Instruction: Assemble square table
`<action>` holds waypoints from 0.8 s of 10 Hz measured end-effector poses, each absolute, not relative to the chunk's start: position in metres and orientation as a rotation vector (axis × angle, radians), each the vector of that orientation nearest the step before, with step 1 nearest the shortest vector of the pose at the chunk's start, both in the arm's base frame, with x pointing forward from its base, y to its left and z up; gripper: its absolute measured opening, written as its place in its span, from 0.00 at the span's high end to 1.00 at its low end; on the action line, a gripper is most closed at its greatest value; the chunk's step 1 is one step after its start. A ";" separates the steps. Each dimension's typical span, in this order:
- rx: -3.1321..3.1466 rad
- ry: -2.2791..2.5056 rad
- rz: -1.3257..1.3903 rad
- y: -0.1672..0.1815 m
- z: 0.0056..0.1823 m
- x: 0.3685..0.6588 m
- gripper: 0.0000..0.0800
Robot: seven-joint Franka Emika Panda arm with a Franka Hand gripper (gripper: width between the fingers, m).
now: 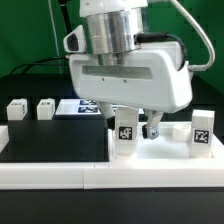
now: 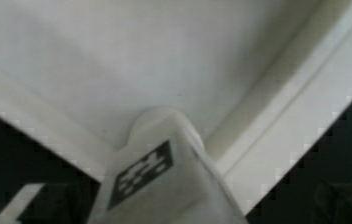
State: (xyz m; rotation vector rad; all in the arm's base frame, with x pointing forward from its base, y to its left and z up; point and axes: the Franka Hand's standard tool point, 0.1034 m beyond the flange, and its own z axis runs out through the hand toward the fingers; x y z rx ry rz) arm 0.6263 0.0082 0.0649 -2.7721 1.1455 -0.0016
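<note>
I count four short white legs with tags: a first leg (image 1: 17, 110), a second leg (image 1: 45, 108), a third leg (image 1: 124, 137) and a fourth leg (image 1: 202, 133). There is one square slab (image 2: 102, 60), one marker board (image 1: 80, 107), one border wall (image 1: 110, 178), and one gripper (image 1: 132, 125) with two fingers (image 1: 154, 126).
</note>
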 end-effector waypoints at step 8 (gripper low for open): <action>-2.898 0.857 -0.085 0.000 0.062 0.628 0.64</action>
